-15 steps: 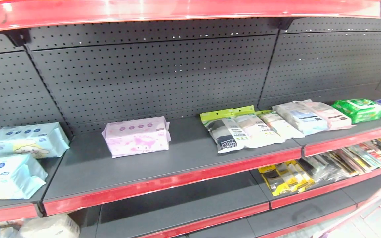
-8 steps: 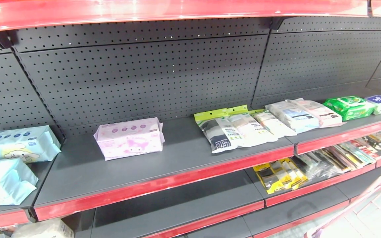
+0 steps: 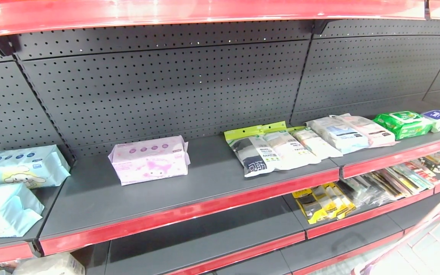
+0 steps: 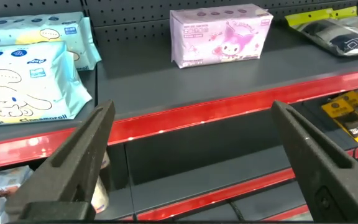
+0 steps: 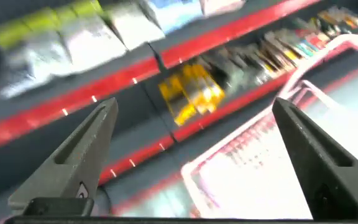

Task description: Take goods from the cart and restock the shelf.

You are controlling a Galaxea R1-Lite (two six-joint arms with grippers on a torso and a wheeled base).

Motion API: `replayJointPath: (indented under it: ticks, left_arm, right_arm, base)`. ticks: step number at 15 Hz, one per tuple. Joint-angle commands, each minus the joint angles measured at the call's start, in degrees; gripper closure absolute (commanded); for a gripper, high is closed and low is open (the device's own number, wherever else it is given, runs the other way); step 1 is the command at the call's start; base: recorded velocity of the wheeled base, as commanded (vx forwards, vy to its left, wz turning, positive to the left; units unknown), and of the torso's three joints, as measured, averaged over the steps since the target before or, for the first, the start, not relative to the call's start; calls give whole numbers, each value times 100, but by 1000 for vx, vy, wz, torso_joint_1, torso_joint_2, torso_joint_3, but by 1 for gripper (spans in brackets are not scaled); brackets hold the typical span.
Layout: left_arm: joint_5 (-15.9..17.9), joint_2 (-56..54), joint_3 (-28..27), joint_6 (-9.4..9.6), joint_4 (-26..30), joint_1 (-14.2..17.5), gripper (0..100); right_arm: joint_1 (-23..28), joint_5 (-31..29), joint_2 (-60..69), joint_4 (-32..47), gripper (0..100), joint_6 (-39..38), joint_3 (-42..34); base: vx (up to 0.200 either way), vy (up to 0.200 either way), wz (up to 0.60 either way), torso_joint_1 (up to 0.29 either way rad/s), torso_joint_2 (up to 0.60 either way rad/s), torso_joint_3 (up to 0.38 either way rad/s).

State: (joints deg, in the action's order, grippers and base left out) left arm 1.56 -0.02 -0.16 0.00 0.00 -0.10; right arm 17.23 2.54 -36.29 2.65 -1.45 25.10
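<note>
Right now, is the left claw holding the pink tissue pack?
No, the left claw is open and empty; the pink tissue pack lies on the shelf.

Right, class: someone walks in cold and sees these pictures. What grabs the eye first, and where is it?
The pink pack stands alone in the middle of the dark shelf, with bare board on either side. The red front edges run across the head view. A bright green pack lies far to the right, past the bagged goods.
</note>
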Motion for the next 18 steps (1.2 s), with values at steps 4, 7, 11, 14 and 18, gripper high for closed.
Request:
replayJointPath:
  ticks: [4,7,11,14,18]
  left_arm:
    - [2,2,-2,0,0,1,0]
    - [2,2,-2,0,0,1,0]
    - [2,2,7,0,0,1,0]
    - [2,2,7,0,0,1,0]
    - [2,2,-2,0,0,1,0]
  right_arm:
    - [2452,959,-4905,439,0,3230,1252]
    - [3322,1179,-5889,201,0,4698,742]
    - [4007,1794,-7287,-1978,0,6464,-251]
    - [4007,1821,-7656,-2049,0,6842,-242]
    - [4007,1812,-7920,-2005,0,6939,-295]
  base:
    - [0,0,0,0,0,0]
    - [0,0,0,0,0,0]
    - [0,0,0,0,0,0]
    - [0,0,0,0,0,0]
    - [0,0,0,0,0,0]
